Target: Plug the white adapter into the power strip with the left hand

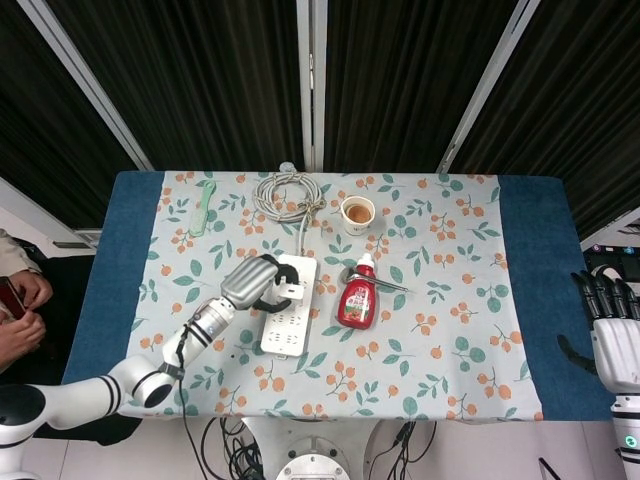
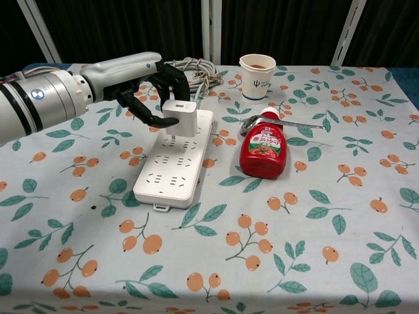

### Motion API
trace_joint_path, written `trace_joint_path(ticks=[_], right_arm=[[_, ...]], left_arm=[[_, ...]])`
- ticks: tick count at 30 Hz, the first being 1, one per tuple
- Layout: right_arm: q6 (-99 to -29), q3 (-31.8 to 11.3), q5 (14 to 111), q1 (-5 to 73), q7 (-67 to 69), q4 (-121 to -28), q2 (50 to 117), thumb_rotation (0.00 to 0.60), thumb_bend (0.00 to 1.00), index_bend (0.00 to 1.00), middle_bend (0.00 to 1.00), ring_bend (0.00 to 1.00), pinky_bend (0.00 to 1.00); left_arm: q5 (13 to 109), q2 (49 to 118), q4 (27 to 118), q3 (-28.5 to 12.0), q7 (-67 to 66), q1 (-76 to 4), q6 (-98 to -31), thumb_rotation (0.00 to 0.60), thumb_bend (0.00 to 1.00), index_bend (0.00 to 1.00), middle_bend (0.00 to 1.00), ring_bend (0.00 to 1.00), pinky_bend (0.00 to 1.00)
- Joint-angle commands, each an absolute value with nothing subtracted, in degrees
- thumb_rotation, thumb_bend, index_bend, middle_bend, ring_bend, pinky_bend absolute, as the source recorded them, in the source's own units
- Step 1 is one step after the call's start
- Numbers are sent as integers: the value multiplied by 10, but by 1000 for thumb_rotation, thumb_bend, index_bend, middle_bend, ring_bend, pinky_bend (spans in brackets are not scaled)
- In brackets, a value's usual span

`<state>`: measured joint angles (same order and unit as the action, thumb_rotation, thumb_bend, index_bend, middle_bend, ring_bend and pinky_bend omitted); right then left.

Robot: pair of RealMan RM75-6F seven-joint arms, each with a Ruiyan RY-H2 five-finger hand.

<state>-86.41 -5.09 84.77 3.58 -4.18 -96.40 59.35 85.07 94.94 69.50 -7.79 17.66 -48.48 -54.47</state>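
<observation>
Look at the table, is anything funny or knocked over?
Yes, a little. The red ketchup bottle lies flat on its side instead of standing, and a metal spoon rests across its white cap. Nothing has spilled. The left hand holds the white adapter above the power strip.

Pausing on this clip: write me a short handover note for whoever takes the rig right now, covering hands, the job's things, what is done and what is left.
Left hand: holds the white adapter above the far part of the power strip, prongs pointing down; whether they have entered a socket cannot be told.
Right hand: off the table's right edge, holding nothing, fingers apart.
Power strip: flat on the cloth, its coiled cable behind it. Ketchup bottle, spoon and paper cup lie to its right, out of the way.
Done: adapter picked up and brought over the strip.
Left: line up, press it home, release.
</observation>
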Motion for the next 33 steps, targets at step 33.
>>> trace_joint_path(ticks=[33], right_arm=[[-866, -51, 847, 34, -41, -964, 593, 600, 175, 0, 68, 0, 0]], left_arm=[[844, 977, 657, -66, 168, -476, -557, 600, 481, 629, 667, 490, 334]])
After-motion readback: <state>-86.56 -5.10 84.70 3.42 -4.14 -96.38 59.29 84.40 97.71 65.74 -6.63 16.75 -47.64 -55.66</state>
